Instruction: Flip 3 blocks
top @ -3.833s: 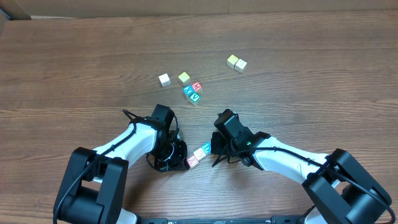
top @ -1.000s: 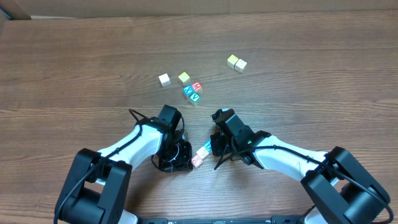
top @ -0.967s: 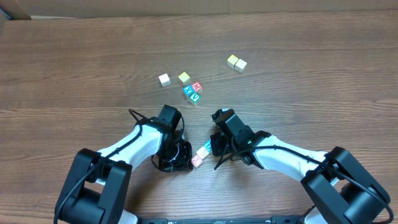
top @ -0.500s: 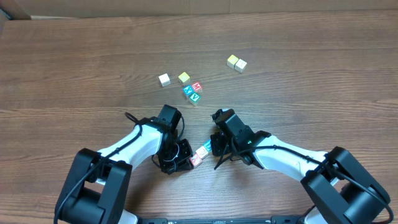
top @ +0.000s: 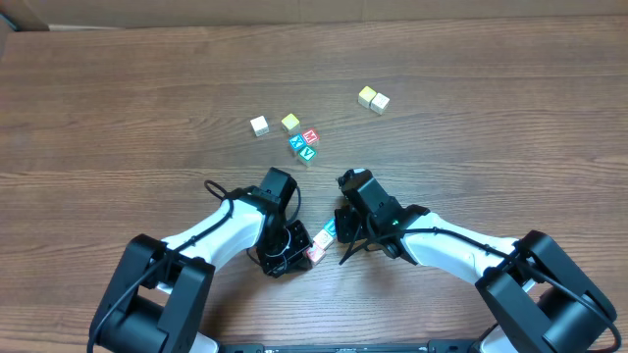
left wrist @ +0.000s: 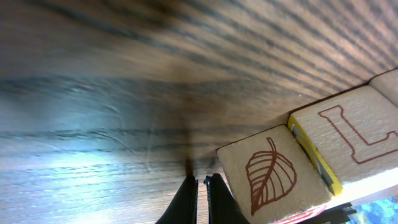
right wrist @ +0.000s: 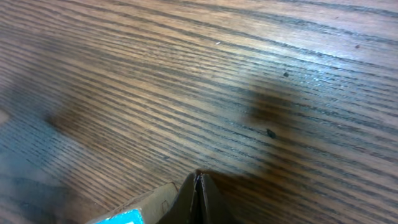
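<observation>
Three blocks lie in a short diagonal row between my grippers: a red-edged block (top: pixel 315 254), a whitish block (top: pixel 320 239) and a blue-faced block (top: pixel 329 229). My left gripper (top: pixel 294 257) is shut and empty, its tips low at the table right beside the red-edged block. In the left wrist view the shut left gripper (left wrist: pixel 200 184) sits next to a leaf-printed block face (left wrist: pixel 273 175), with a red L face (left wrist: pixel 354 132) beyond. My right gripper (top: pixel 342 235) is shut and empty beside the blue-faced block (right wrist: pixel 121 216), its tips (right wrist: pixel 199 178) at the table.
Farther back lie a white cube (top: pixel 259 126), a yellow-topped cube (top: pixel 290 122), a red-letter cube (top: pixel 311 135), a blue X cube (top: pixel 297 143) and a green V cube (top: pixel 308 153). A pair of cubes (top: pixel 373 99) sits at the back right.
My left gripper has slid right, up against the row of blocks, and the row has shifted slightly right. The right arm has barely moved.
</observation>
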Controlling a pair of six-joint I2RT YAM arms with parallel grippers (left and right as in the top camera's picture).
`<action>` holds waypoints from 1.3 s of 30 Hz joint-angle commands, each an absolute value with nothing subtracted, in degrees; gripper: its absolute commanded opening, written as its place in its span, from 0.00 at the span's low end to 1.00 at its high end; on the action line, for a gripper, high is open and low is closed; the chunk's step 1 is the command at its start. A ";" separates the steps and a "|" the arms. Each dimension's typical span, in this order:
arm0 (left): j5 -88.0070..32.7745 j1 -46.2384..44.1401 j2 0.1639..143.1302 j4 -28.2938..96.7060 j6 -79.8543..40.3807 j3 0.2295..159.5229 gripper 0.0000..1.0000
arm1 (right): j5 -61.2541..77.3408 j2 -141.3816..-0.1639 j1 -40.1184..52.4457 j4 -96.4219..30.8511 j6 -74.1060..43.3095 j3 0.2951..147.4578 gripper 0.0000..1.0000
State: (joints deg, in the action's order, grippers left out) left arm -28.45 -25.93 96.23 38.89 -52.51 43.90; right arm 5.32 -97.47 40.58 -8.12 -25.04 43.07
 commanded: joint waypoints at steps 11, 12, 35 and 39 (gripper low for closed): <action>-25.56 -28.71 98.89 37.12 -56.01 42.24 0.04 | 9.10 -98.17 41.60 -7.70 -23.73 43.20 0.04; -25.54 -28.71 98.89 37.12 -56.23 42.24 0.04 | 9.10 -98.17 41.60 -7.64 -23.73 43.20 0.04; -25.56 -30.09 98.89 36.73 -58.00 42.24 0.04 | 9.08 -98.19 41.60 -6.46 -23.57 43.20 0.04; -25.56 -30.09 98.89 36.77 -58.11 42.24 0.04 | 9.06 -98.19 41.60 -6.44 -23.55 43.20 0.04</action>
